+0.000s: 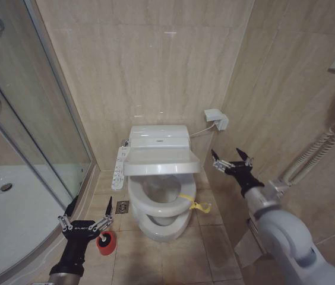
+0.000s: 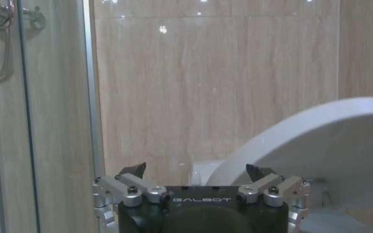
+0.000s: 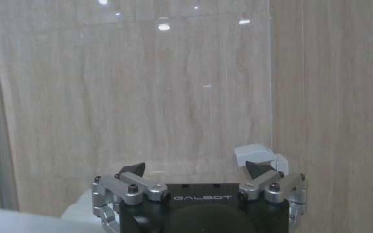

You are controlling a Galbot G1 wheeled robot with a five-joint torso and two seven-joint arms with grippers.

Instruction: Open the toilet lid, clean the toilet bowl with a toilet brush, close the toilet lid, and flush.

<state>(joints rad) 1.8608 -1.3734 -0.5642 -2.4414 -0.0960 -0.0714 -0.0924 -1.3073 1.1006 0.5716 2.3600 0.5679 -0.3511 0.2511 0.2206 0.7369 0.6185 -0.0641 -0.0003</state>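
White toilet lid (image 1: 161,161) half-raised over toilet bowl (image 1: 158,196) — 2 grippers free: left gripper (image 1: 91,211) and right gripper (image 1: 231,158) both spread wide, holding nothing.

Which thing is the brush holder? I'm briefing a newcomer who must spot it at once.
Start at the white toilet bowl against the back wall. On the floor tiles to its left, beside the left gripper, sits a small cup. It is the one bright red thing on the beige floor.
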